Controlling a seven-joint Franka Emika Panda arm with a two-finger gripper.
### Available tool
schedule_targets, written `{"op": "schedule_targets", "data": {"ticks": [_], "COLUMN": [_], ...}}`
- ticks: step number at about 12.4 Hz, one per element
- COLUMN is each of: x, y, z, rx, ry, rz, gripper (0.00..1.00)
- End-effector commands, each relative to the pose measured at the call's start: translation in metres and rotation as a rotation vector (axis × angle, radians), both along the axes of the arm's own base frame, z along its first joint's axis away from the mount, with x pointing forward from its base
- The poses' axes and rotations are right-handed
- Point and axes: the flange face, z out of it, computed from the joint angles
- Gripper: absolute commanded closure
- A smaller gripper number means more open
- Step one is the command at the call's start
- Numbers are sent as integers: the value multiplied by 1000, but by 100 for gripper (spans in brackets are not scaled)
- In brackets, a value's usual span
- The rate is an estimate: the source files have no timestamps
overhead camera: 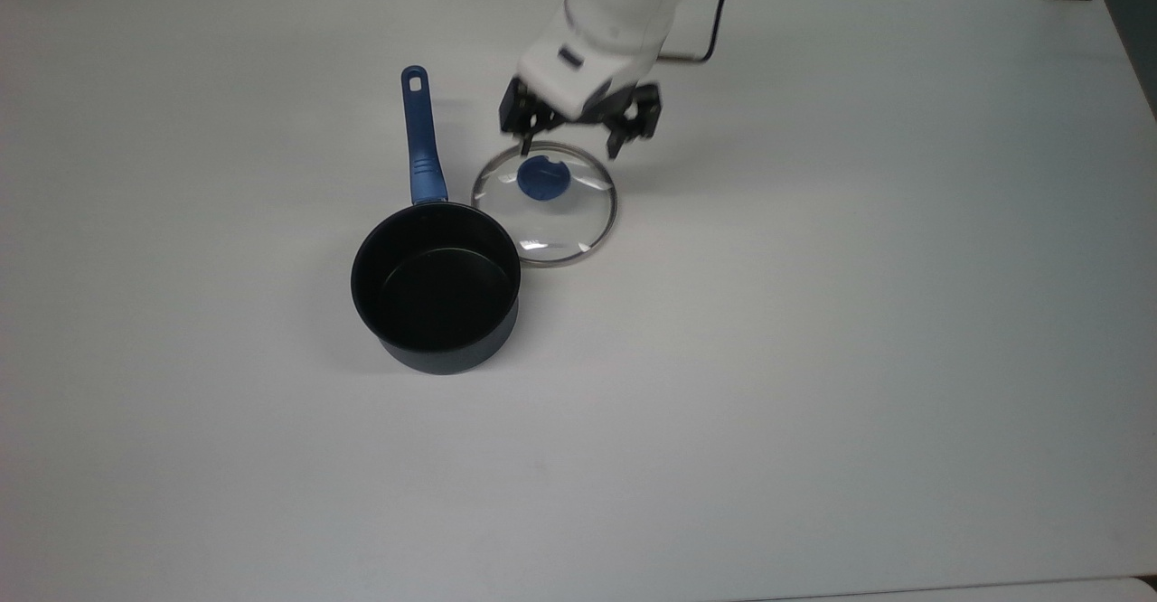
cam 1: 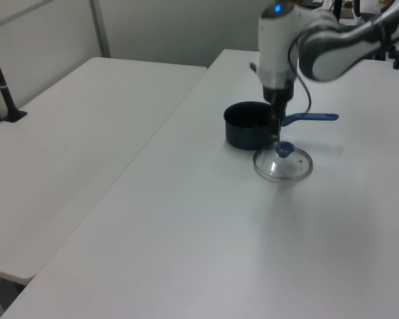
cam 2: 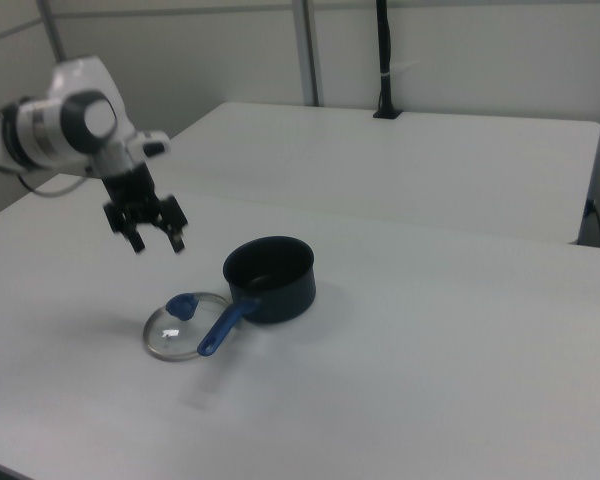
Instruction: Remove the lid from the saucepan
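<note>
In the top view, the round clear glass lid with a metal rim and blue knob [overhead camera: 545, 203] lies flat on the white table [overhead camera: 813, 313], just beside the open dark navy saucepan with a long blue handle [overhead camera: 436, 286], on the top view's right of that handle. The black two-finger gripper [overhead camera: 573, 143] hangs above the lid's far edge, fingers spread and holding nothing. The lid is off, so what seems left is a clean retreat: lifting straight up should keep the fingertips from catching the knob or nudging the rim.

In the left view, the gripper [cam 1: 274, 133] points down just over the knob, with the lid [cam 1: 283, 163] resting nearer the camera than the saucepan [cam 1: 251, 124]. A second white table stands on the left view's left, against a pale partition wall.

In the right view, the gripper [cam 2: 150, 236] sits clear above the lid [cam 2: 186, 326], fingers apart. The saucepan [cam 2: 270, 277] stands to the right view's right. Another white table lies behind, with a dark post at its far edge.
</note>
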Motion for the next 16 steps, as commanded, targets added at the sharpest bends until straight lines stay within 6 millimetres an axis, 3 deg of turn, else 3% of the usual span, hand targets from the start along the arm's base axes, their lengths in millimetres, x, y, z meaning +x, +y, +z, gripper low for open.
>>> {"op": "schedule_targets", "data": {"ticks": [1,2,4,6,9,16], "x": [-18,-26,-38,-36,-32,-27], "y": [-11,-37,-91,-120,-139,-145], "z": [105,131,165,165,165,165], "rx": [45,58,130,171,189,190], "ry": [-69,-96,-122,-119,-111,-108], "rz": [-79,-128,-240,-267,-212,-185], "gripper": [0,0,0,0,0,0]}}
